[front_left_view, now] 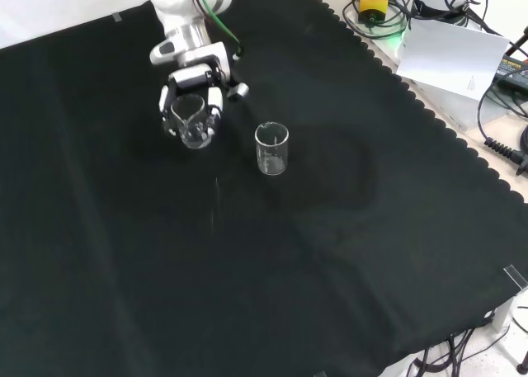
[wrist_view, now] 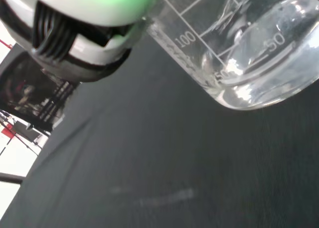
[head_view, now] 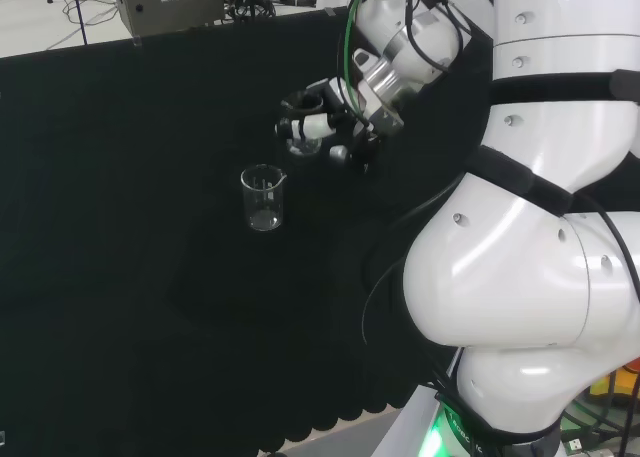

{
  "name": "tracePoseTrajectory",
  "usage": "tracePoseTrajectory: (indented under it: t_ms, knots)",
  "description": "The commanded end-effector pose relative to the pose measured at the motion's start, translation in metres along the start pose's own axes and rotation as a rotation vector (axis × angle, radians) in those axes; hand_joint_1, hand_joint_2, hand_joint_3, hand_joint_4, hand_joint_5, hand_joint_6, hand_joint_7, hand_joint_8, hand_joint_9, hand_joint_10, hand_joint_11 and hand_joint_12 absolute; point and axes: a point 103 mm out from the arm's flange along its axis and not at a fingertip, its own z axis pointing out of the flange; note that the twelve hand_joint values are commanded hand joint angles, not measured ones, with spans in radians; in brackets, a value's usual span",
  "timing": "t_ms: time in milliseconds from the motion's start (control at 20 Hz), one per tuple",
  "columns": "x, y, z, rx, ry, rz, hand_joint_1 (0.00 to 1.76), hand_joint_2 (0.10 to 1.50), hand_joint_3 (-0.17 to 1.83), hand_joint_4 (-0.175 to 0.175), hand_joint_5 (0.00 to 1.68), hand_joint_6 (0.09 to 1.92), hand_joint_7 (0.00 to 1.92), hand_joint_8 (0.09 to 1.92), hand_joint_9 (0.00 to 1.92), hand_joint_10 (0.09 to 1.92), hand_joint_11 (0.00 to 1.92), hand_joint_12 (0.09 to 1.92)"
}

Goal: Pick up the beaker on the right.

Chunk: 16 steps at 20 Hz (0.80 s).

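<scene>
Two clear glass beakers are on the bench. The hand (front_left_view: 195,78) has its fingers curled round one beaker (front_left_view: 193,123), which looks tilted in its grasp. In the head view this held beaker (head_view: 303,143) sits under the hand (head_view: 335,125), right of and beyond the other. The free beaker (head_view: 263,198) stands upright and empty on the black cloth, apart from the hand; in the front view it (front_left_view: 271,148) is to the right of the hand. Close up in the wrist view, the held beaker (wrist_view: 239,53) shows printed graduations, next to a black and white finger (wrist_view: 75,36).
The arm's white links (head_view: 530,227) stand at the right of the head view. The cloth's scalloped edge (front_left_view: 429,113) runs down the right of the front view, with cables and a white sheet (front_left_view: 450,59) beyond it. Grey equipment (head_view: 165,2) sits past the cloth's far edge.
</scene>
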Motion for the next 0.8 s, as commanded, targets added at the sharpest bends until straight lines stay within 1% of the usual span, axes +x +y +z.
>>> tracePoseTrajectory:
  t_ms: [50,150,250,350,450,500,600,800]
  knots:
    - [0.027,0.000,-0.051,0.006,-0.173,-0.165,1.43,0.65,0.55,-0.175,1.38,0.38,1.32,0.58,1.61,0.09,1.38,0.65]
    - [0.036,-0.004,-0.057,0.022,-0.209,-0.184,1.43,0.64,0.56,-0.175,1.39,0.37,1.33,0.56,1.62,0.09,1.38,0.64]
    - [0.043,-0.011,-0.066,0.035,-0.253,-0.184,1.43,0.63,0.57,-0.175,1.40,0.36,1.34,0.54,1.62,0.09,1.39,0.63]
    - [0.048,-0.019,-0.072,0.053,-0.285,-0.178,1.44,0.62,0.59,-0.175,1.40,0.35,1.35,0.52,1.63,0.09,1.40,0.62]
    - [0.050,-0.028,-0.078,0.073,-0.302,-0.165,1.44,0.62,0.60,-0.175,1.41,0.35,1.35,0.51,1.63,0.09,1.41,0.62]
    - [0.052,-0.033,-0.082,0.081,-0.322,-0.158,1.44,0.61,0.60,-0.175,1.41,0.35,1.36,0.51,1.63,0.09,1.41,0.62]
    - [0.058,-0.042,-0.085,0.098,-0.362,-0.141,1.44,0.61,0.61,-0.175,1.41,0.34,1.36,0.50,1.63,0.09,1.42,0.61]
    - [0.073,-0.061,-0.088,0.131,-0.413,-0.121,1.44,0.60,0.62,-0.175,1.42,0.34,1.37,0.49,1.64,0.09,1.42,0.61]
